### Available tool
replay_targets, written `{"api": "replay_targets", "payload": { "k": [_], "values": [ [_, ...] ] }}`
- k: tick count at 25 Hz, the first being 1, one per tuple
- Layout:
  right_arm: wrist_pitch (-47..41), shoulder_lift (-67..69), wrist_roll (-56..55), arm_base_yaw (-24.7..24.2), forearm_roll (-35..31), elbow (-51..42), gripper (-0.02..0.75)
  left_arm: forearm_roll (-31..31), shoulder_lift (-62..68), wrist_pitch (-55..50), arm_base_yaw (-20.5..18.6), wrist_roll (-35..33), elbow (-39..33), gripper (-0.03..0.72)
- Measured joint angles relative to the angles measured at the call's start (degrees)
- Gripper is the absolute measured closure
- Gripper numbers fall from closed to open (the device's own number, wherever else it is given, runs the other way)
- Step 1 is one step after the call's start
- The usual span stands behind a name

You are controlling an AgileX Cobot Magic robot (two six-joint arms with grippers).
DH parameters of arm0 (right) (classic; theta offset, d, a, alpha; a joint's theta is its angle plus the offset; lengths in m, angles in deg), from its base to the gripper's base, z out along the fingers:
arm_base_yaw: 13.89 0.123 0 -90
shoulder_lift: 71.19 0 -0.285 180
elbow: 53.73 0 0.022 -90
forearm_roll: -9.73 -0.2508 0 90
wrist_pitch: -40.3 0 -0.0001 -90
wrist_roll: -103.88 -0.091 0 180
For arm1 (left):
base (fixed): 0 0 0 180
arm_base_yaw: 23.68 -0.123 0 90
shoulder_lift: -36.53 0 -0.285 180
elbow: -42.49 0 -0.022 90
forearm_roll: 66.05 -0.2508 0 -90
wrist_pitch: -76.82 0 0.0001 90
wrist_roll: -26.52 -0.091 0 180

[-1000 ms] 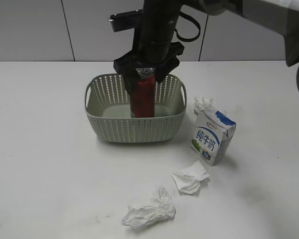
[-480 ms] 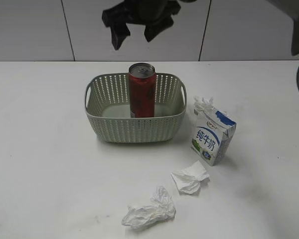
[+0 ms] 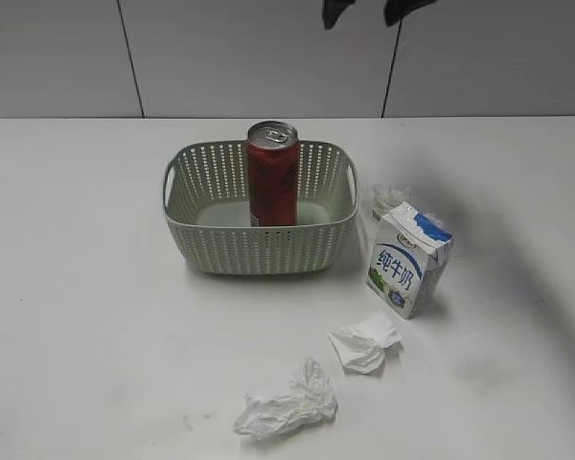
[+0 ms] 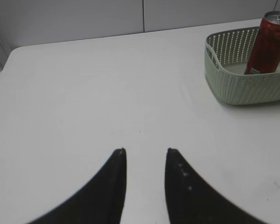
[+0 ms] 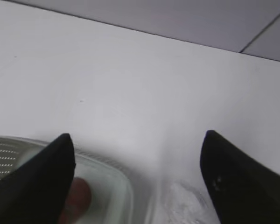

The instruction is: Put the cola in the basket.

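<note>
Inside the pale green basket (image 3: 259, 244), near its middle, the cola can (image 3: 272, 187) stands upright on the basket floor, its silver pull-tab top rising above the rim. Nothing touches it. High above, at the top edge of the exterior view, the right gripper (image 3: 366, 10) shows only as two dark fingertips; its wrist view shows the fingers spread wide with nothing between them, the basket corner and a blurred red patch of the can below. The left gripper (image 4: 144, 158) hangs over bare table well to the left of the basket, its fingers parted a little and empty.

To the right of the basket a white-and-blue milk carton (image 3: 409, 261) stands on the table, with crumpled tissues (image 3: 286, 402) nearer the camera.

By my judgement the placing step is done: the can rests in the basket and is let go. What remains is only a retreat, which calls for the right arm to clear away without brushing the tall, easily tipped can.
</note>
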Motion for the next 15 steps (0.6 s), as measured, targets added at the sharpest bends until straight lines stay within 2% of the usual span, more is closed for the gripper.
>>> {"api": "replay_targets", "payload": {
  "k": [9, 15],
  "values": [
    [0.0, -9.9, 2.0, -12.1, -1.1, -7.7, 0.132, 0.0, 0.0, 0.0, 0.0, 0.0, 0.0, 0.461],
    [0.1, -19.5, 5.4, -18.0, -0.8, -20.9, 0.14, 0.0, 0.0, 0.0, 0.0, 0.0, 0.0, 0.461]
  ]
}}
